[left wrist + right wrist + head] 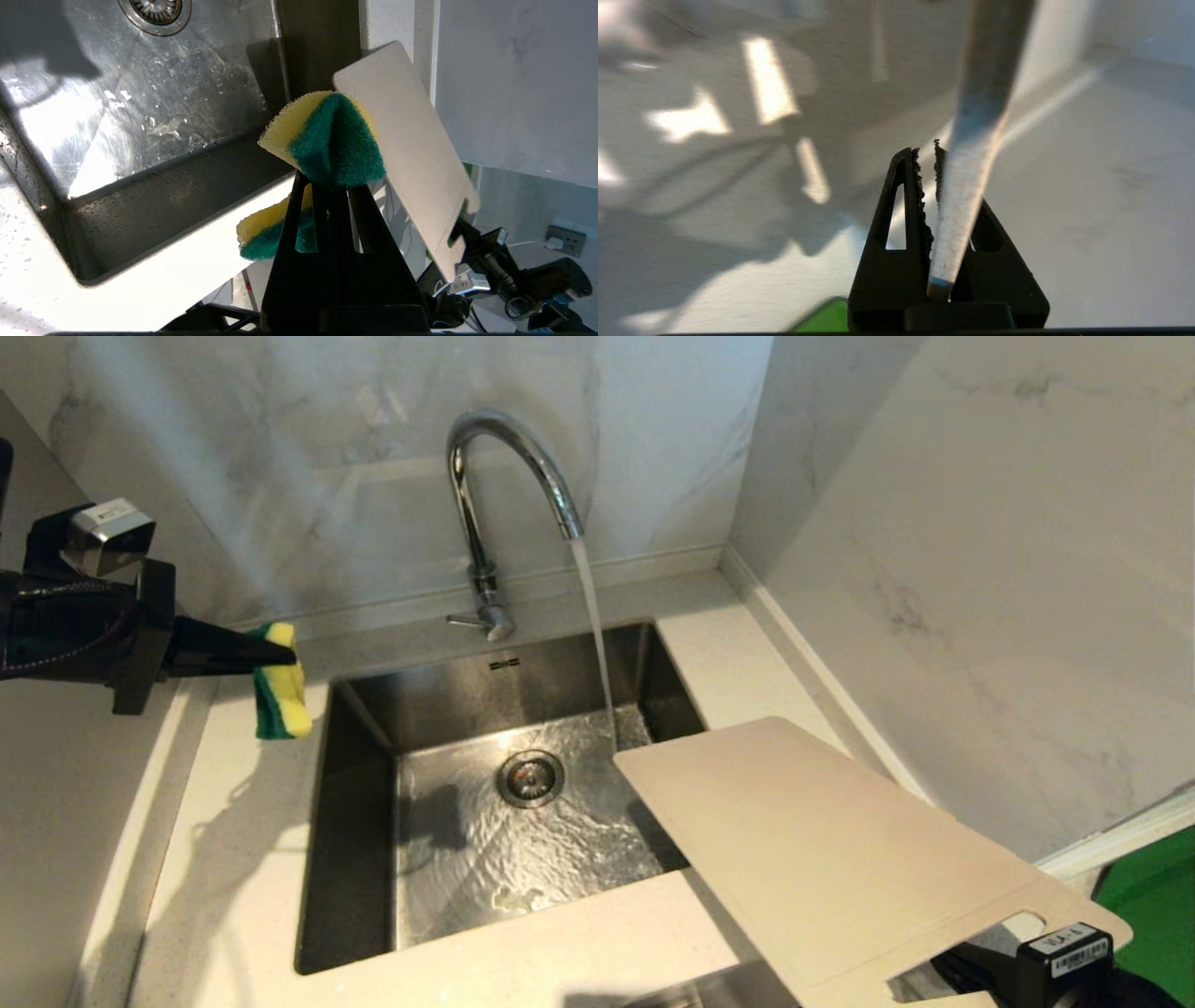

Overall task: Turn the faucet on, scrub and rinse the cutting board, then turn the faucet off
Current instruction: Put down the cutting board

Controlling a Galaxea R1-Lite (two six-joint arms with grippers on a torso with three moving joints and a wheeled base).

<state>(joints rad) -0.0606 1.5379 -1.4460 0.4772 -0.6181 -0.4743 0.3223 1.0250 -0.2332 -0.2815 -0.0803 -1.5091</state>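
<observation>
Water runs from the chrome faucet point(509, 476) into the sink; its thin lever point(467, 621) sticks out at the base. At the lower right, the cream cutting board point(840, 859) is held tilted in the air, its far corner over the sink's right edge near the stream. My right gripper point(952, 963) is shut on the board's handle-slot end. In the right wrist view the board point(966, 186) runs edge-on between that gripper's fingers point(926, 151). At the left, above the counter, my left gripper point(280, 658) is shut on a yellow-green sponge point(283, 686). The left wrist view shows the sponge point(334, 140) squeezed in the left gripper point(329, 184), with the board point(411, 149) beyond.
The steel sink point(355, 859) has a drain point(530, 777) in its wet floor. White countertop point(233, 859) surrounds it. Marble walls point(980, 569) close in behind and on the right.
</observation>
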